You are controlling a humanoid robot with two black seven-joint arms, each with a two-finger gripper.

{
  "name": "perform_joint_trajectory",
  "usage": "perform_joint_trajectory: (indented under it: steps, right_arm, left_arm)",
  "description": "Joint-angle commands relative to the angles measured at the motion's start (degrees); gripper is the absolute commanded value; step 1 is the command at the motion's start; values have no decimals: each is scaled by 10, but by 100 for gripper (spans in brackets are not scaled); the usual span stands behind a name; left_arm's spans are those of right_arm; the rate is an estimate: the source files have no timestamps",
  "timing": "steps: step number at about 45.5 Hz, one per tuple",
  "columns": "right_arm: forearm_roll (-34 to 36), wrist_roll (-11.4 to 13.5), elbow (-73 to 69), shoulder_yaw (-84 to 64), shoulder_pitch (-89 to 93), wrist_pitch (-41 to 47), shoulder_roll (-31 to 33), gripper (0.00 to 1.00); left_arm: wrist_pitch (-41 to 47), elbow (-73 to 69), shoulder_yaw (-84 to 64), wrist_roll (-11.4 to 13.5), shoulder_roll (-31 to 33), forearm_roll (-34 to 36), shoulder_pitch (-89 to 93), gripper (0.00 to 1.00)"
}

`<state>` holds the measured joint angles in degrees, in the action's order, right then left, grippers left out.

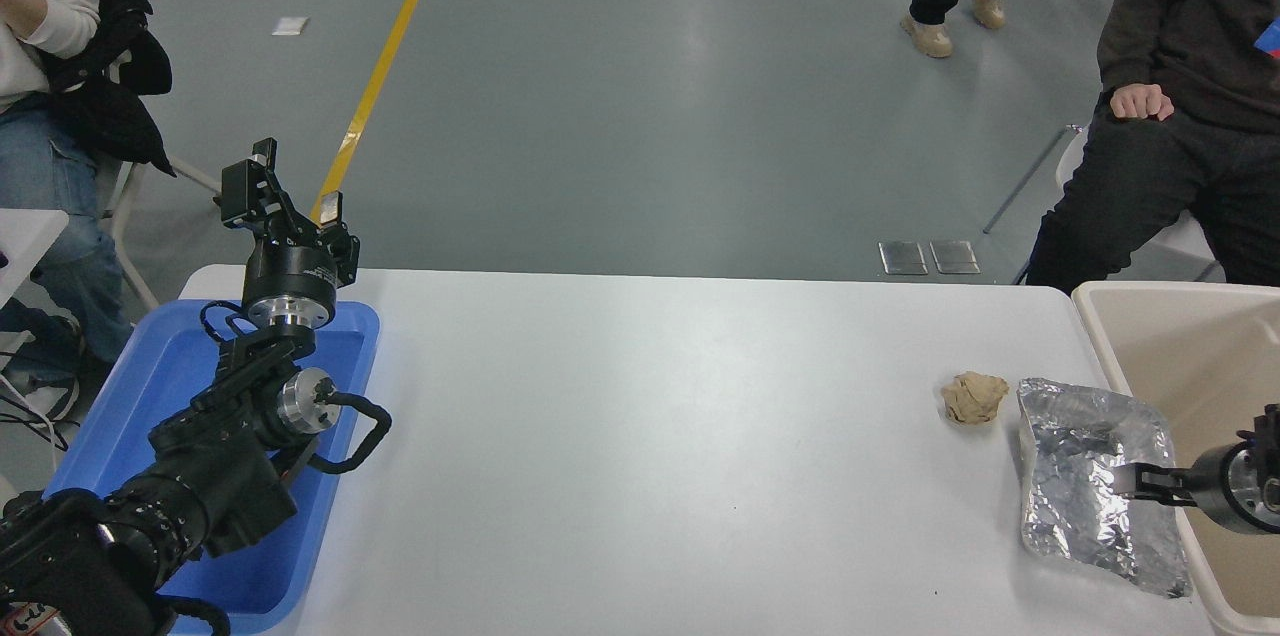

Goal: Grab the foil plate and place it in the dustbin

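The foil plate (1080, 506), a crinkled silver tray, lies flat on the white table near its right edge. The beige dustbin (1098, 336) stands just right of it, beyond the table's edge, and its inside looks bare. My right gripper (1125, 483) comes in from the right edge across the dustbin's rim and reaches over the plate's right side; I cannot tell if it touches the foil or how it is set. My left arm is parked at the lower left, its gripper (290, 194) open and raised above the table's far left corner.
A small tan crumpled paper wad (973, 397) lies just left of the plate's far corner. A blue tray (130, 396) sits under the left arm. One person sits at the far right (1190, 116), another at the far left (40, 36); a third walks on the floor beyond.
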<state>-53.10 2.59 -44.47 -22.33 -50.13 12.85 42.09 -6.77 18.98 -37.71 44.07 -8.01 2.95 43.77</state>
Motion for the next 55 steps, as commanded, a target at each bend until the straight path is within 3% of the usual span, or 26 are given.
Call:
perform_joint_trajectory:
  steps: [1,18,33,42,55]
  right_arm:
    - [-3,-3,12,18,16,-2,-10,0]
    - [-2,-4,3,19,-6,5,3,0]
    - [-18,1,-126,-26,-141,53,129,0]
    - [-18,2,-247,-169,-339,97,187,0]
    - [-9,-5,-342,-463,-695,156,150,0]
  left_arm:
    - [0,0,0,0,0,0,0,100]
    - [0,0,0,0,0,0,0,100]
    - [0,0,0,0,0,0,0,100]
    - [0,0,0,0,0,0,1,100]
    - [0,0,1,-1,0,0,1,100]
